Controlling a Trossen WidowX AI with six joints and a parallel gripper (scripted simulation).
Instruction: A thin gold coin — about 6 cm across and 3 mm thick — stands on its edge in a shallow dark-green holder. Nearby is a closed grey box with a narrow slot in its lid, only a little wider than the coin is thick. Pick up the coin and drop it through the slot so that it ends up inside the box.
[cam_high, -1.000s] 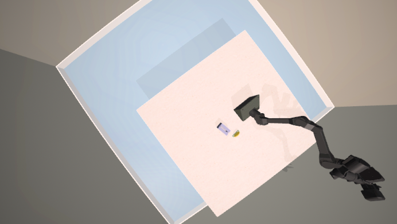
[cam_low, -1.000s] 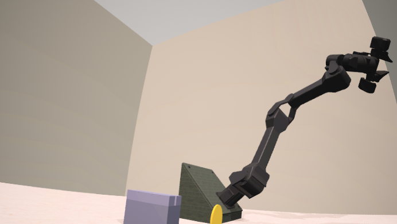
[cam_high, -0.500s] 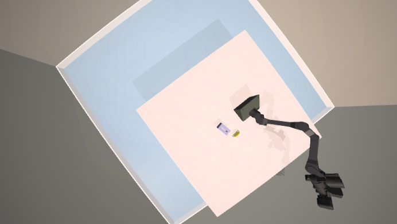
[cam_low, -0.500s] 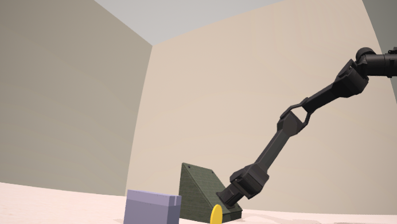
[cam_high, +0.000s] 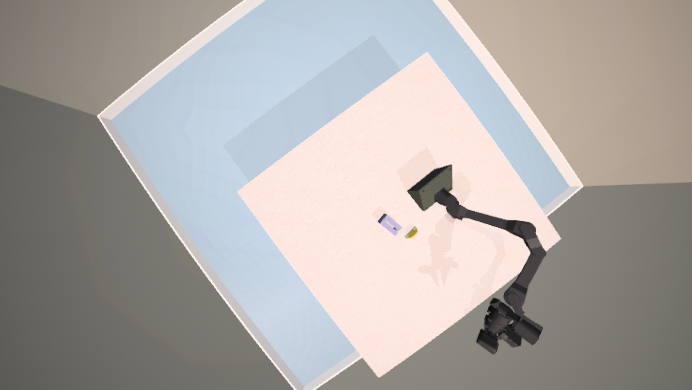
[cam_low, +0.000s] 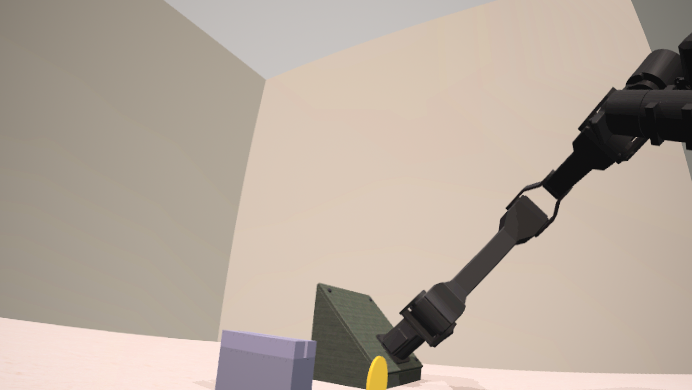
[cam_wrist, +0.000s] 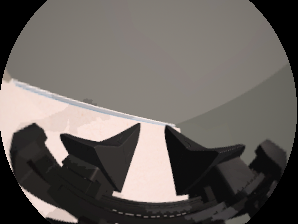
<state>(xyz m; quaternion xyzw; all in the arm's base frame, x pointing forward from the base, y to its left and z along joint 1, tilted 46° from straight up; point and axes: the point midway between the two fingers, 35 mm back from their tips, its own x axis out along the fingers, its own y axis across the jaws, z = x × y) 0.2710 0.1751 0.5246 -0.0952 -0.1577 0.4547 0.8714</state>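
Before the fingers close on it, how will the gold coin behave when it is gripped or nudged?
The coin is a thin disc standing on its edge, so a sideways nudge would probably tip it flat. Being round, it may also roll away if freed. Its smooth, narrow faces look slippery, so a grip near the rim might slide off.
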